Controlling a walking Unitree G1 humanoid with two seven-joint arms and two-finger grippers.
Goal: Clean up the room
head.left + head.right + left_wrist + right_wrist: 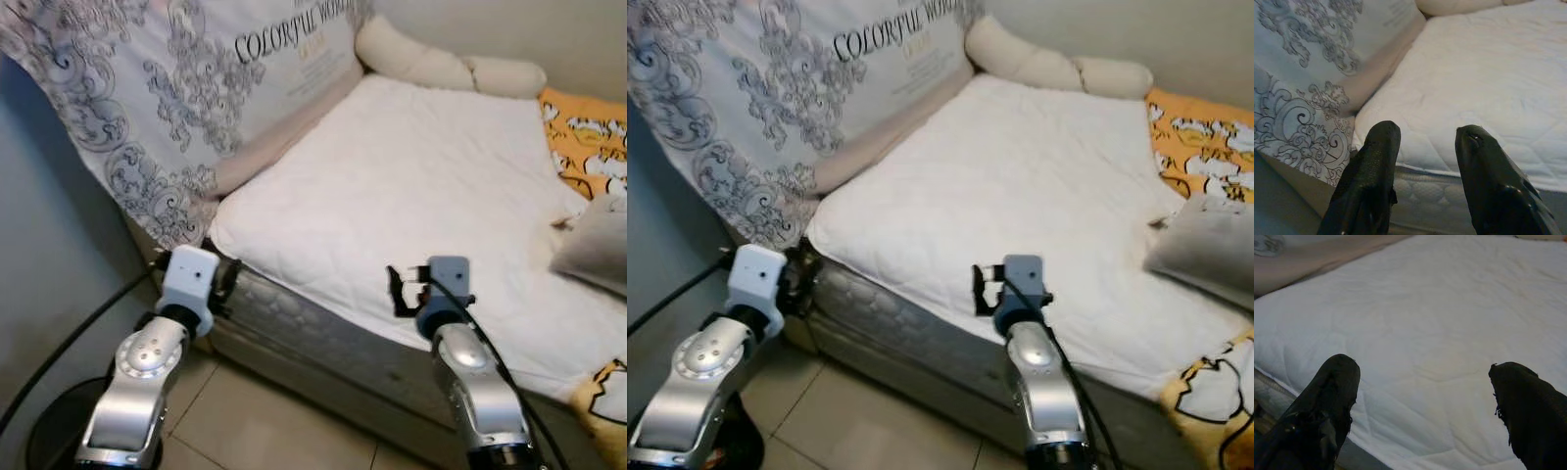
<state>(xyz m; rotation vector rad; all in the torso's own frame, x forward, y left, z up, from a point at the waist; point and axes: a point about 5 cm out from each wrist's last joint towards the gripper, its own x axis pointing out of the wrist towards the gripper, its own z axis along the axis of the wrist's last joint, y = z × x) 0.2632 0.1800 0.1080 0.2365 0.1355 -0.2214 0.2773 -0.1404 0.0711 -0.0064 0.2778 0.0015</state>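
Note:
A bed with a white quilted mattress (421, 186) stands before me. A grey-patterned cover (176, 88) printed "COLORFUL WORLD" hangs along its left side. A long beige pillow (431, 64) lies at the far end, with an orange cartoon blanket (588, 137) and a grey pillow (598, 245) on the right. My left gripper (1427, 132) is open at the mattress's near left corner, holding nothing. My right gripper (1425, 366) is open just over the near edge of the mattress, also with nothing between its fingers.
The tiled floor (255, 421) runs along the bed's near side. A black cable (69, 343) crosses the grey wall at the left, above a round black base (49, 431) on the floor. The mattress's grey side panel (323, 343) faces me.

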